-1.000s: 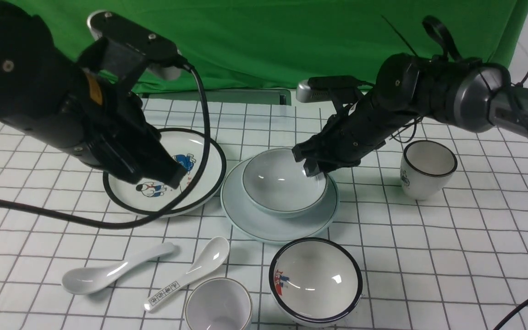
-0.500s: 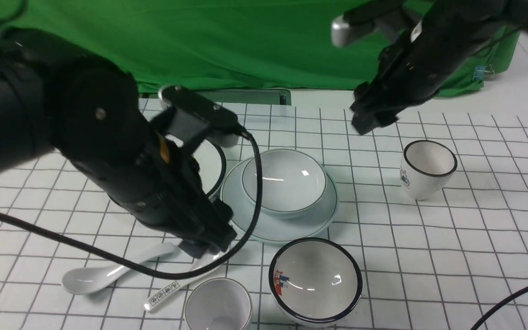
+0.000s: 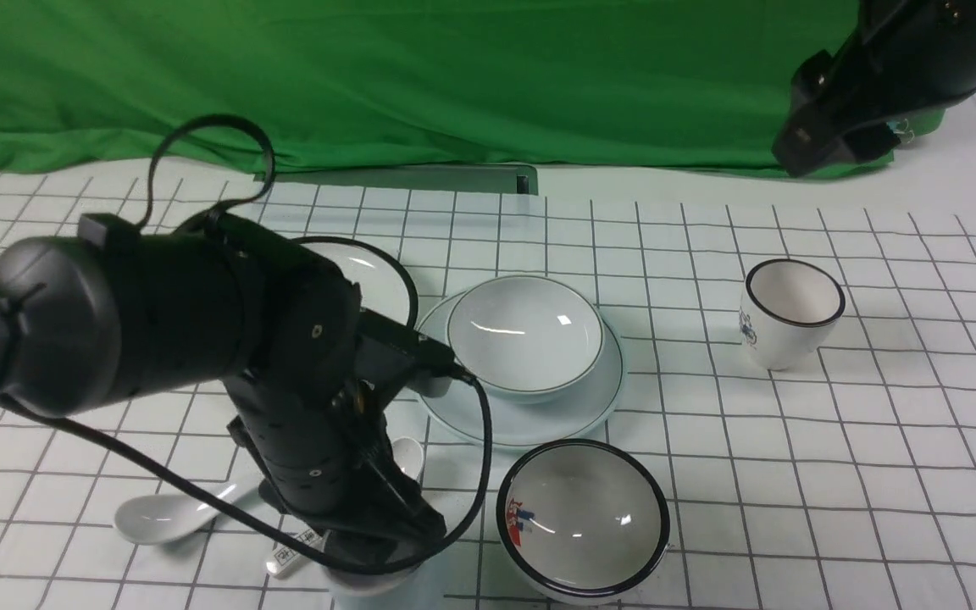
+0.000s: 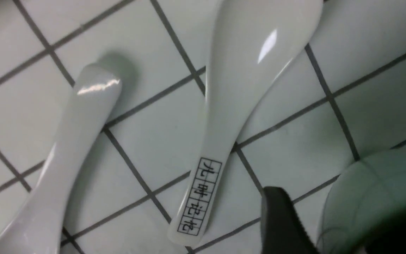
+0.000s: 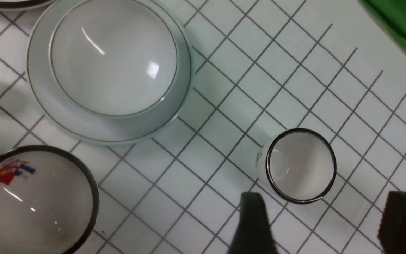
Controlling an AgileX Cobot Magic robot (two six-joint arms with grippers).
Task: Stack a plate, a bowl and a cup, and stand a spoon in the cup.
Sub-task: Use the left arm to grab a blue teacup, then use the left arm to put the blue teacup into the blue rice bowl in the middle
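Note:
The plain bowl (image 3: 526,335) sits in the plain plate (image 3: 539,424) at mid-table; the right wrist view shows the same bowl (image 5: 113,56) and plate (image 5: 143,123). Only a pale sliver of the plain cup (image 3: 374,590) shows under my left arm at the front edge. In the left wrist view, my left gripper (image 4: 337,211) straddles the wall of the cup (image 4: 372,190): one finger is just outside it, the other a dark blur over it. The plain spoon (image 3: 158,517) lies to the left. My right gripper (image 5: 326,211) hangs open and empty, high at the back right.
A marked spoon (image 4: 238,88) lies beside the plain spoon's handle (image 4: 79,134). A black-rimmed bowl (image 3: 581,517) stands at the front, a black-rimmed cup (image 3: 793,309) at the right, and a cartoon plate (image 3: 378,271) behind my left arm. A green cloth (image 3: 454,76) hangs at the back.
My left arm swung from over the cartoon plate down to the plain cup at the front. My right arm left the bowl on the plate and rose to the back right.

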